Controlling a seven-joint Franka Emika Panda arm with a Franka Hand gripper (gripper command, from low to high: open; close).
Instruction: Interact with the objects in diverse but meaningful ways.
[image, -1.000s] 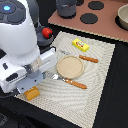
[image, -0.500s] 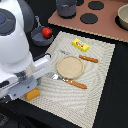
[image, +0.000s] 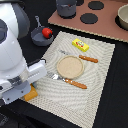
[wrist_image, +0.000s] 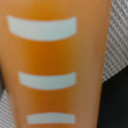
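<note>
While the robot's gripper (image: 27, 89), jaws partly hidden so I cannot tell, sits over the golden scored bread loaf (image: 31, 93) at seven o'clock, the red tomato (image: 47, 32) waits in the small grey handled pan (image: 40, 36), other toys untouched.

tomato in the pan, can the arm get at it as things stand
Probably yes. The tomato sits exposed on top in the pan, nothing over it. The arm is low over the bread at the mat's near corner, so it would need to lift and cross open table first. The claw itself is visible, its tips partly hidden.
</note>
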